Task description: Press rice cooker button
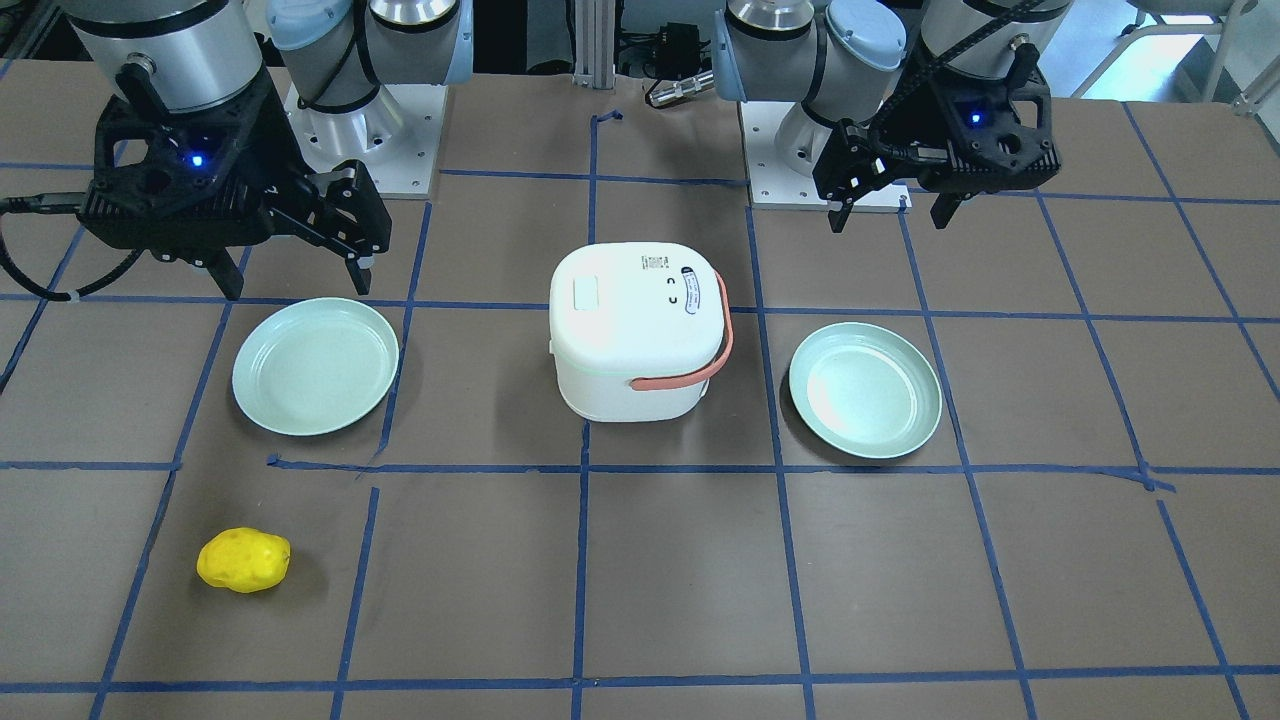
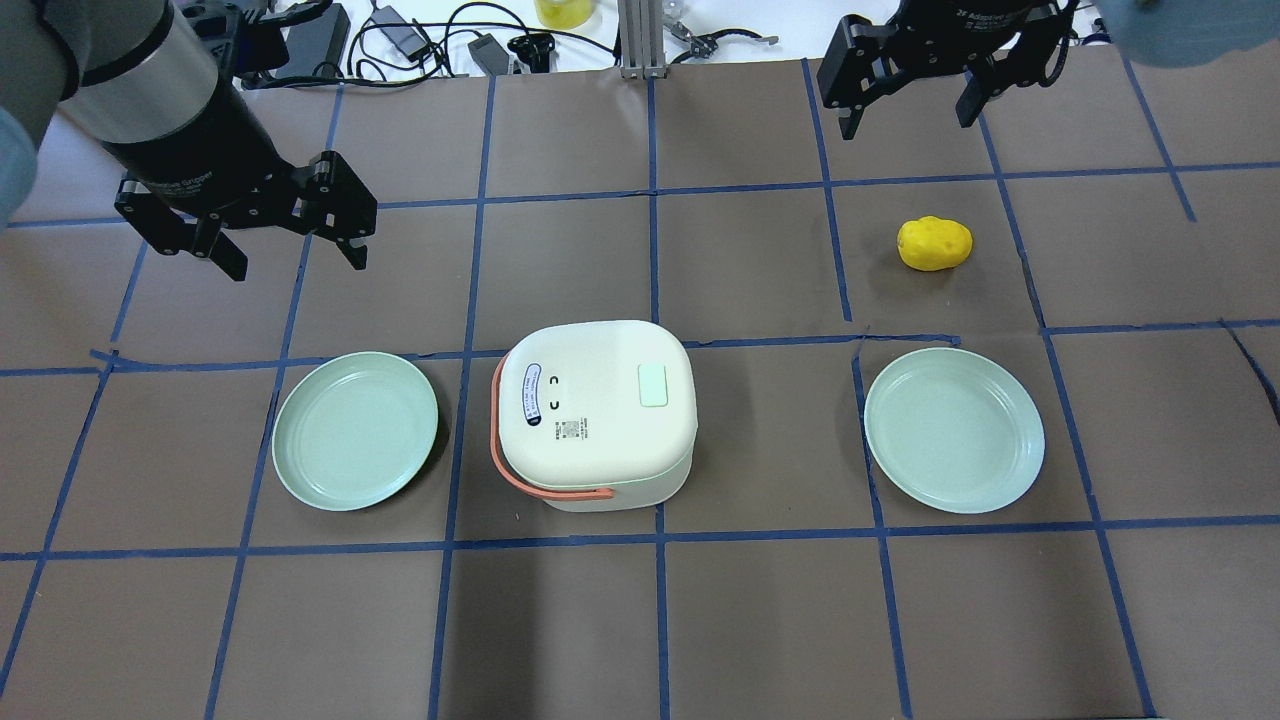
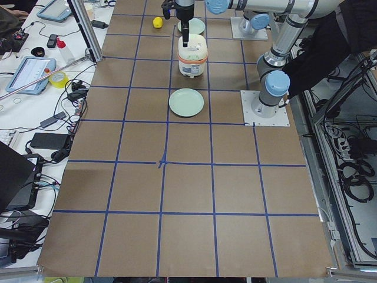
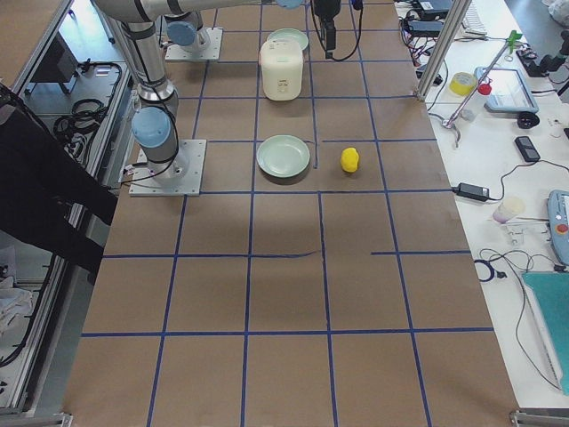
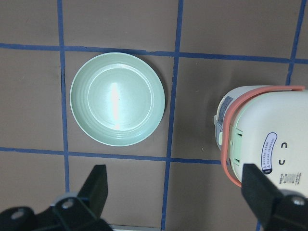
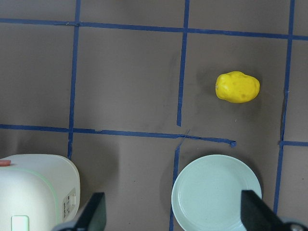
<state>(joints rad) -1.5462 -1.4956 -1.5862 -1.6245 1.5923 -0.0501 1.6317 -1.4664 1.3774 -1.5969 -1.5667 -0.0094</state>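
The white rice cooker with an orange handle stands shut at the table's middle, and it also shows in the front view. Its pale green button sits on the lid toward the robot's right, also visible in the front view. My left gripper is open and empty, raised above the table, left of the cooker. My right gripper is open and empty, raised far to the right. The left wrist view shows the cooker at its right edge. The right wrist view shows the cooker at its lower left.
A pale green plate lies left of the cooker and another lies to its right. A yellow potato-like object lies beyond the right plate. Blue tape lines grid the brown table. Cables and devices lie past the far edge.
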